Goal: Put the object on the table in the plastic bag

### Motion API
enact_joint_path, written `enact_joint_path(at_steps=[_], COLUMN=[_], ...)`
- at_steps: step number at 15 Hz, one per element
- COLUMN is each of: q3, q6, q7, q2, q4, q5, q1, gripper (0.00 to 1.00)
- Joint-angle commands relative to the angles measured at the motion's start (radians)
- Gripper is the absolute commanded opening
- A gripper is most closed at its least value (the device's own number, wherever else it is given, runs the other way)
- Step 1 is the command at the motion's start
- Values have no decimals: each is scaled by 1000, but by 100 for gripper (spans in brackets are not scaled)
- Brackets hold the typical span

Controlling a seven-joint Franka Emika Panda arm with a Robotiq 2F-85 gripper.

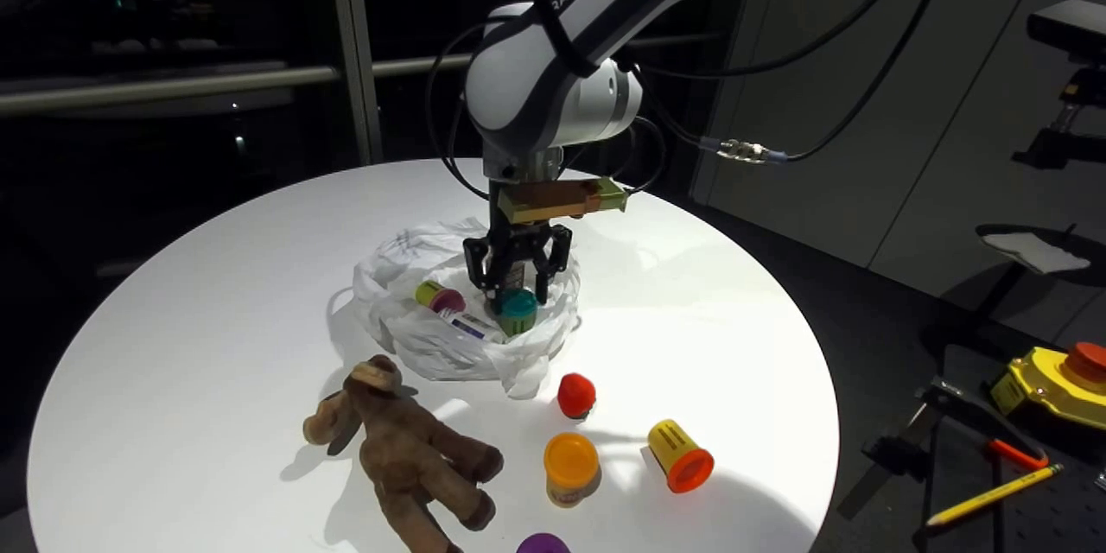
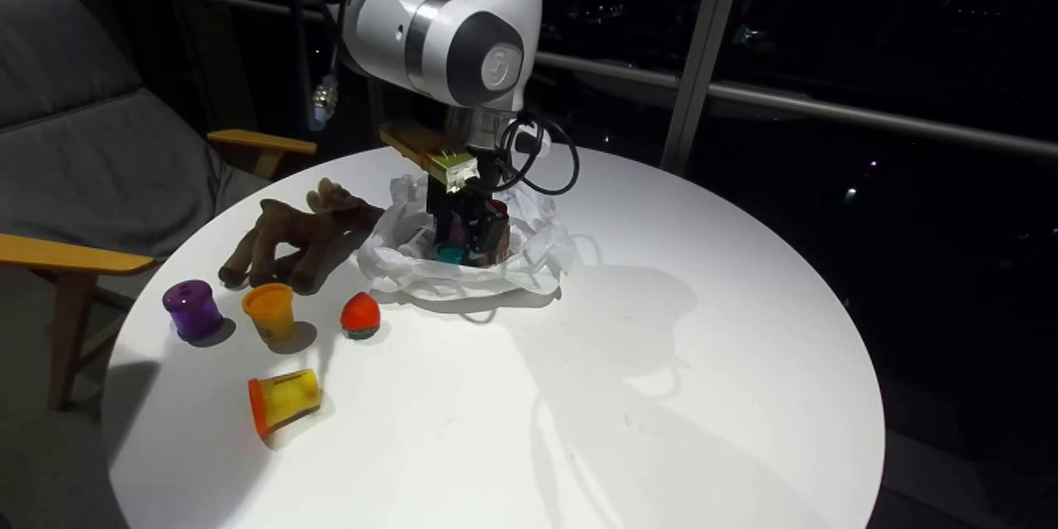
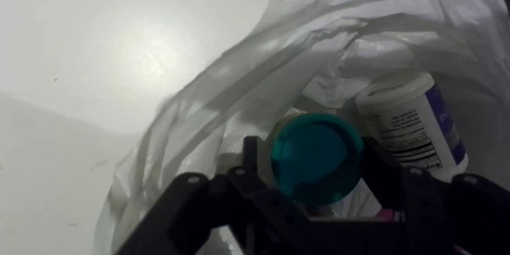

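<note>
Step in hand, by my reading: release. The teal-lidded dough tub point(image 3: 316, 161), which I take as the task's object, is inside the plastic bag point(image 1: 432, 354), lid up and about upright. End effector point(image 1: 520, 299) is down in the bag mouth with its jaws parted, straddling the tub at 9 and 3 o'clock in the wrist view. I read this as let go rather than clamped; too dark to tell whether either side touches.

Also in the bag: white supplement bottle point(image 3: 414, 127), between 2 and 3 o'clock of the tub in the wrist view; pink-lidded tub point(image 1: 441, 296), between 9 and 10 in an exterior view. Same exterior clock, bag at centre, on the tabletop point(image 1: 216, 302): toy strawberry point(image 1: 576, 396) between 4 and 5, orange tub point(image 1: 570, 462) at 5, brown plush animal point(image 1: 406, 449) near 7.

Next move: spread the jaws a little more, then lift straight up without drifting toward the bottle. Risk: snagged film dragging the bag.
</note>
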State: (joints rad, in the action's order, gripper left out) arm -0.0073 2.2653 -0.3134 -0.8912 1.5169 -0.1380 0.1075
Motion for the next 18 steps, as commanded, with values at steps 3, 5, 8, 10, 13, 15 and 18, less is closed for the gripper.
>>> enact_joint_path(at_steps=[3,5,8,10,13,15,18], q3=[9,4,-6,2,7,13,16], q6=[16,26,75,91,119,125,147], q7=[35,25,-7,-20,-21,2,39], q2=[138,218,352,428,520,559,592], q4=[82,156,306,403,563,664,800], q5=[-1,-1,-8,-31,-53,-84,-105], q1=[-11,-7,-2,-11,-20,-36,-51], gripper=[100,100,100,100,100,100,100])
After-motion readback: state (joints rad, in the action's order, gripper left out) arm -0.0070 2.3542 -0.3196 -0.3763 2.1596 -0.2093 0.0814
